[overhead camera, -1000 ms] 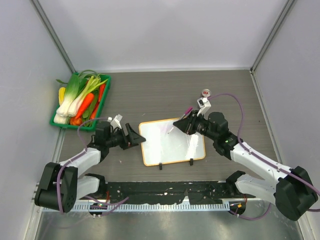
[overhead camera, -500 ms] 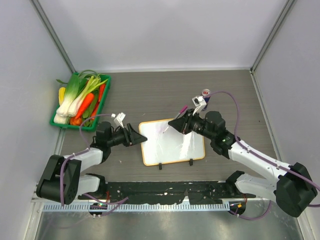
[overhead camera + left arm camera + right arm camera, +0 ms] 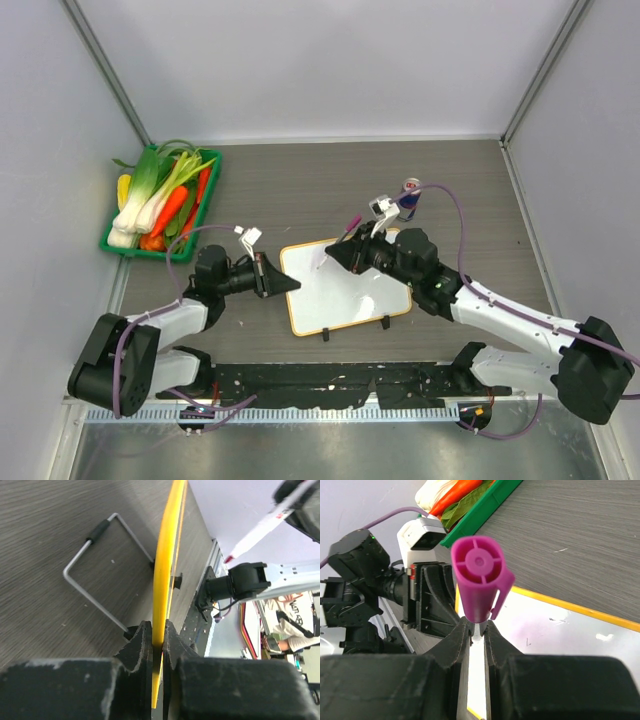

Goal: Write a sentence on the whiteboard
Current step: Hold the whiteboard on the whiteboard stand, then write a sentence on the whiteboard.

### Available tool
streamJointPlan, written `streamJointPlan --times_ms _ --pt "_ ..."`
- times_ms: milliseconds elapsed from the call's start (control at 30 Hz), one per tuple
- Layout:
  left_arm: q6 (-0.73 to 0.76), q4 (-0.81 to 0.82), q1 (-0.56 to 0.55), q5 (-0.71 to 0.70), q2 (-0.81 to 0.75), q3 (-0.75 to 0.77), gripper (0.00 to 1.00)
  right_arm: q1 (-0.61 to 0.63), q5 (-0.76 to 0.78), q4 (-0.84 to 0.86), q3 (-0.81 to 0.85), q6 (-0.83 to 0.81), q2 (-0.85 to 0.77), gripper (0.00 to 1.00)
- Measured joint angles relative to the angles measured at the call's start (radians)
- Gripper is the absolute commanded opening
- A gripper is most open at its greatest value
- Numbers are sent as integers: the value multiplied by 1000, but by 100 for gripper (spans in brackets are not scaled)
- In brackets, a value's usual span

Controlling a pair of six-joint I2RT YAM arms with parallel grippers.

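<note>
The whiteboard (image 3: 352, 292), white with a thin orange frame, stands tilted on the table between the arms. My left gripper (image 3: 291, 284) is shut on its left edge, and the left wrist view shows the yellow-orange rim (image 3: 167, 555) pinched between the jaws of my left gripper (image 3: 157, 635). My right gripper (image 3: 336, 258) is shut on a marker (image 3: 346, 232) whose magenta cap end (image 3: 479, 577) points up. The marker's tip (image 3: 229, 558) hangs over the board's upper left part. No sentence is in view; the board face (image 3: 560, 635) shows only faint specks.
A green tray (image 3: 110, 243) of vegetables sits at the back left. A small can (image 3: 411, 192) stands behind the right arm. The board's wire stand (image 3: 95, 575) is folded out behind it. Grey walls close in three sides.
My left gripper slid right to the board's left edge and closed on it. The right arm carried the marker leftward over the board, which shifted slightly.
</note>
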Motion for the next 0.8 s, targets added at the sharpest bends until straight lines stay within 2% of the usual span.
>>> streamJointPlan --times_ms 367,800 --pt "-2 4 -7 19 -17 0 0 124 218 0 11 -87 11 1" --pt "1 5 -7 23 0 2 0 137 354 57 40 -117 86 1"
